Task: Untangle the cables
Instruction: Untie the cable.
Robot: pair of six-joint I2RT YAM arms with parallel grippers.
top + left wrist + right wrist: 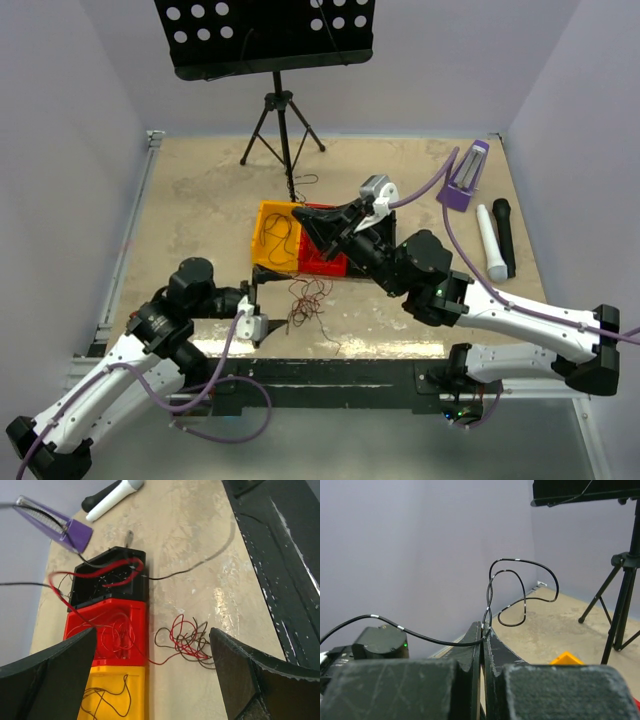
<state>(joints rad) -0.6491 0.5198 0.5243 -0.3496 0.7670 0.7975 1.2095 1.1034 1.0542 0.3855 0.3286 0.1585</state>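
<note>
While the left tool (152, 635) hung low over the worktop (200, 545) with its two fingers (47, 675) spread wide and nothing between them, the cables (184, 641), a loopy clump of thin red and black wires, lay on the bare surface directly ahead of it. The clump sat just beside the long wall of the red bin (140, 630). That bin was the middle one in a row of three touching bins, with a black bin (110, 599) farther from the left wrist camera and a yellow bin (142, 695) nearest it. Thin red wires lay coiled inside the red bin and dark wires inside the yellow one. A red wire (125, 580) hung in the air above the bins. The right tool (483, 630) was over the bins, its fingers pressed together and pinching a black wire (524, 600), which rose in loops above the fingertips and also trailed off to the left in the right wrist view. At the far right of the worktop stood a purple metronome (465, 182), with a white microphone (490, 245) and a black microphone (503, 235) lying side by side near it. A music stand (270, 35) on a tripod stood at the back.
</note>
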